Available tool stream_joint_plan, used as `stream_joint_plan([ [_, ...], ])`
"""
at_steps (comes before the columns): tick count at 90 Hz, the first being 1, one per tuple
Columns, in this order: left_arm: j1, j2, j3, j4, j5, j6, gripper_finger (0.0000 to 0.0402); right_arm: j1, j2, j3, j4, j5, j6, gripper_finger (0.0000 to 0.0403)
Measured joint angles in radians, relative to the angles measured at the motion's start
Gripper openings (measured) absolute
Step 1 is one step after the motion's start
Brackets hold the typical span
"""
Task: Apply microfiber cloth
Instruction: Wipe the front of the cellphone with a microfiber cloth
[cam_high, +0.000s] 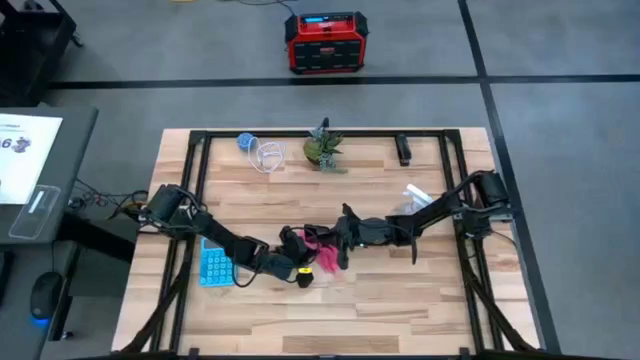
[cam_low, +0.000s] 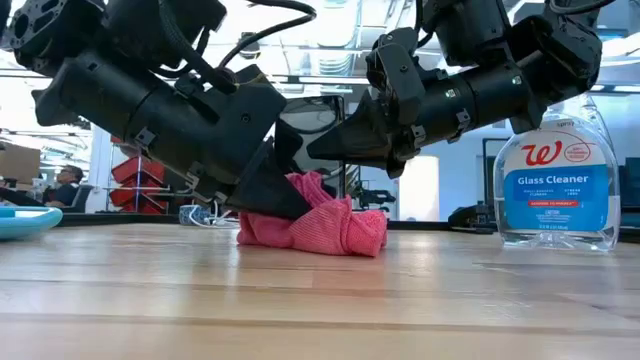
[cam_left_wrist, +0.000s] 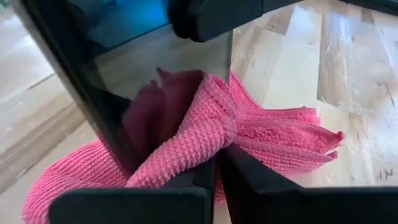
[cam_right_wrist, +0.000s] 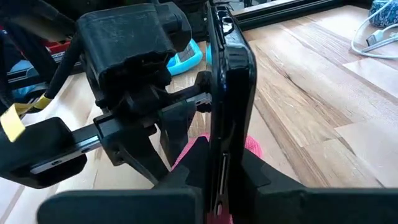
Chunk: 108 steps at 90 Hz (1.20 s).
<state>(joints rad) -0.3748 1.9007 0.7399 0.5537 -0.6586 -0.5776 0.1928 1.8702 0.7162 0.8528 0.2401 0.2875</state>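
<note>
The bright pink microfiber cloth lies bunched on the wooden table at its middle, and my left gripper is shut on it. A black phone stands on edge just beyond the cloth, held by my right gripper, which reaches in from the table's right. The phone's glossy screen faces the cloth and mirrors it. In the low view the phone shows between the two grippers. My left gripper pinches a bunched fold of the cloth between its two fingers, several layers thick. The fingers slant down from the table's left. The cloth's lower part rests on the table, and its gathered top lies against the phone's screen. My right gripper pinches the phone between its two fingers, one on each flat face, near the phone's end toward the table's right. The fingers come nearly level from the table's right, along the phone. The phone stands edge-up; the cloth hides its lower edge.
A light blue calculator lies left of the cloth. A glass cleaner spray bottle stands to the right of it. A small potted plant, a white cable and a black object sit along the far edge.
</note>
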Motion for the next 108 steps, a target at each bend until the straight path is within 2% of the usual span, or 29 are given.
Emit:
stream_joint_plan([
  [15,0.000,0.000,0.003,-0.034,-0.012,-0.013,0.0000,0.000,0.000,0.000,0.000,-0.001,0.000,0.0016],
  [30,-0.023,-0.002,0.005,-0.166,-0.061,-0.117,0.0000,0.002,0.000,0.000,0.000,0.000,0.001,0.0016],
  [48,-0.088,-0.002,0.004,-0.312,-0.149,-0.264,0.0000,0.003,0.000,0.000,-0.003,0.005,0.000,0.0016],
  [65,-0.169,-0.028,0.000,-0.355,-0.139,-0.324,0.0000,0.004,-0.004,0.000,-0.001,0.010,0.001,0.0016],
  [91,-0.254,-0.224,-0.001,-0.511,-0.116,-0.303,0.0000,0.005,-0.106,-0.001,-0.049,0.005,-0.003,0.0016],
  [108,-0.269,-0.312,0.000,-0.458,-0.129,-0.184,0.0024,0.005,-0.166,-0.001,-0.120,0.010,-0.007,0.0016],
])
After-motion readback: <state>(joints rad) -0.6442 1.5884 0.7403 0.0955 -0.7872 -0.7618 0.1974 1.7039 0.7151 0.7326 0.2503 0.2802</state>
